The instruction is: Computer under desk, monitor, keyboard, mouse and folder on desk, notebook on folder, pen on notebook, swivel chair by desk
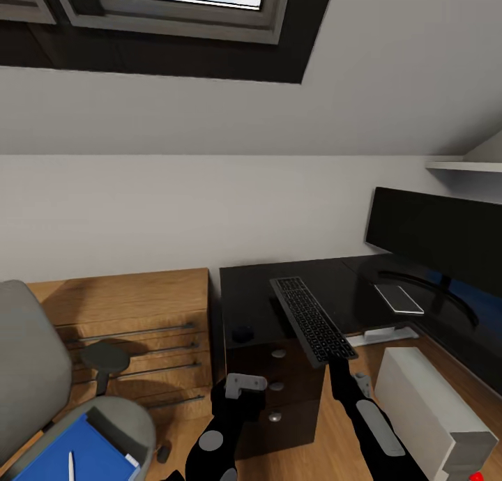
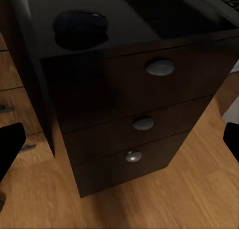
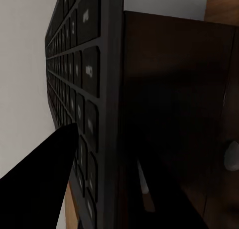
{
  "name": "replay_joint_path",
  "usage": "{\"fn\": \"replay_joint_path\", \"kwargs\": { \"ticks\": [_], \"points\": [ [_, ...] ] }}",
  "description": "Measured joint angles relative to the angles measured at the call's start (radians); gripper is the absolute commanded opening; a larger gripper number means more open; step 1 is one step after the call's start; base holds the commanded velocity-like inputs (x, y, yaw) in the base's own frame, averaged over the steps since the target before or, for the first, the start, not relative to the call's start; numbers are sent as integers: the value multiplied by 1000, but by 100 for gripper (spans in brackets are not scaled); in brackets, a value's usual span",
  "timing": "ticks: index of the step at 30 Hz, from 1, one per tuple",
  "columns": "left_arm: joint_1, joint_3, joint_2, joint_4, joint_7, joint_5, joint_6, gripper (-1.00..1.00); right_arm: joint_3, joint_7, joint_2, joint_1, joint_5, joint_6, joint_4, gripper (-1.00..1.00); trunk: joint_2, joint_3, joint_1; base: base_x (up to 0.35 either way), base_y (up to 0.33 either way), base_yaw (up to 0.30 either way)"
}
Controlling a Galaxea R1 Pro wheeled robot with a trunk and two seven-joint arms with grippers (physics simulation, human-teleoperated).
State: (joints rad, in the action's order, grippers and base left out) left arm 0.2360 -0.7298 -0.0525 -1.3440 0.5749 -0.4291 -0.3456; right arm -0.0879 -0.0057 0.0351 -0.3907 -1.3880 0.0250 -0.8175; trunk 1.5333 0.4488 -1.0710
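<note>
Left gripper (image 1: 244, 385) is seen in the head view at about 6 o'clock, in front of the black drawer unit (image 2: 134, 114); its fingers (image 2: 10, 147) are spread wide at the edges of the left wrist view, with nothing between them. Right gripper (image 1: 339, 361) is clamped on the near end of the keyboard (image 1: 312, 320), which is held raised and tilted over the front edge of the desk (image 1: 258, 293).

At 8 o'clock of the head view, the swivel chair (image 1: 42, 390) is found, with the folder (image 1: 77, 453) lying on its seat and the pen (image 1: 71, 466) on top of the folder. A wooden cabinet (image 1: 132, 327) is set against the wall between the chair and the desk. The mouse (image 1: 242, 333) rests on the desk's left front corner, above 3 round knobs. The monitor (image 1: 439, 247) stands on the desk at 3 o'clock. The computer (image 1: 432, 411) lies at 4 o'clock on the floor (image 2: 189, 189), just beside the desk.
</note>
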Motion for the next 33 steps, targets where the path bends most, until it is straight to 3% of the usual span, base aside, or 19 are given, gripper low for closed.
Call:
{"fn": "replay_joint_path", "kwargs": {
  "ticks": [9, 22, 23, 25, 33],
  "points": [
    [0, 0, 1, 0, 0, -1, 0, 100, -2, 0, 3, 0, -1, 0, 1, -100, 0, 0, 0, 179, 126, 0],
    [0, 0, 0, 0, 0, 0, 0, 100, 3, -16, 2, 0, 7, -2, 3, -100, 0, 0, 0, 11, 7, 0],
    [0, 0, 0, 0, 0, 0, 0, 100, 5, -23, 2, 0, 7, -2, 3, 100, 0, 0, 0, 0, 0, 0],
    [0, 0, 0, 0, 0, 0, 0, 100, 30, -37, 2, 0, 9, -5, 2, 100, 0, 0, 0, 0, 0, 0],
    [0, 0, 0, 1, 1, 0, 0, 100, 35, -39, 1, 0, 9, -7, 2, 100, 0, 0, 0, -3, 0, 0]
  ]
}}
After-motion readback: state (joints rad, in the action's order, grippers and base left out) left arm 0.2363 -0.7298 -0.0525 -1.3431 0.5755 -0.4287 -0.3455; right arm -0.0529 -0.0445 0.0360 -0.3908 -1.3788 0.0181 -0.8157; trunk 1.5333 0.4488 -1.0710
